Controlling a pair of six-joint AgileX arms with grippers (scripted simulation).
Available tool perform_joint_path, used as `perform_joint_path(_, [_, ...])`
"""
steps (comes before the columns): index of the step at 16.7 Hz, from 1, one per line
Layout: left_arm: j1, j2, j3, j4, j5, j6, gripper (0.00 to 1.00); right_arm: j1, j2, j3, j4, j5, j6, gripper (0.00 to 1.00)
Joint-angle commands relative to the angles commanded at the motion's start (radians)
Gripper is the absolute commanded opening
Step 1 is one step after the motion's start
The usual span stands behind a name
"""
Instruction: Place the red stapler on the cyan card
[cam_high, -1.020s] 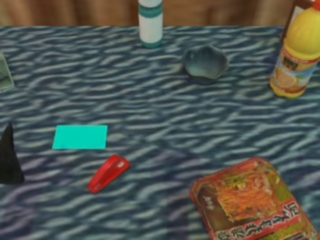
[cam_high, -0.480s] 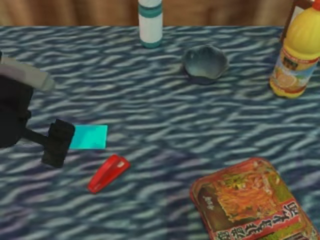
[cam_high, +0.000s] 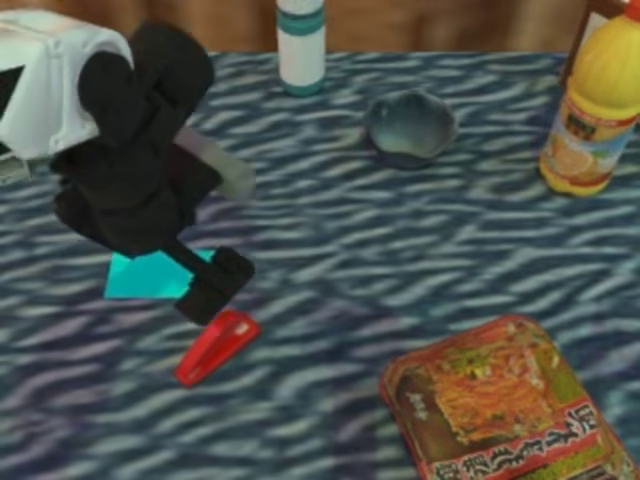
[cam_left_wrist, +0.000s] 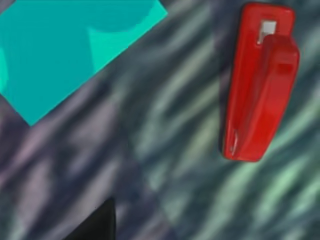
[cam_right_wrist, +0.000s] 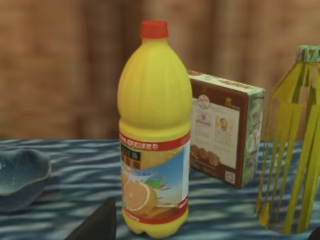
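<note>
Top view: left gripper (cam_high: 214, 286) hung over card (cam_high: 140, 280), beside stapler (cam_high: 216, 346).
One stapler and one card are counted, apart; whether the fingers are spread cannot be told.

Our left arm (cam_high: 130, 160) now reaches in from the table's left edge, where a second ago only its tip showed. Our left gripper (cam_high: 215, 285) now hangs over the near right corner of the cyan card (cam_high: 135, 280), just beside the red stapler (cam_high: 216, 346), covering more card.
</note>
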Motion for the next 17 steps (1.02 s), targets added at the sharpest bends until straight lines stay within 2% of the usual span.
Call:
perform_joint_path(4, [-0.040, 0.143, 0.117, -0.081, -0.001, 0.021, 1.00, 0.000, 0.000, 0.000, 0.000, 0.000, 0.000, 1.00])
perform_joint_path(11, [-0.040, 0.157, 0.126, -0.085, -0.001, 0.023, 1.00, 0.000, 0.000, 0.000, 0.000, 0.000, 0.000, 1.00])
perform_joint_path(14, [-0.042, 0.187, 0.082, -0.016, -0.001, 0.026, 1.00, 0.000, 0.000, 0.000, 0.000, 0.000, 0.000, 1.00])
perform_joint_path(17, [-0.042, 0.245, 0.007, 0.126, -0.001, 0.027, 1.00, 0.000, 0.000, 0.000, 0.000, 0.000, 0.000, 1.00])
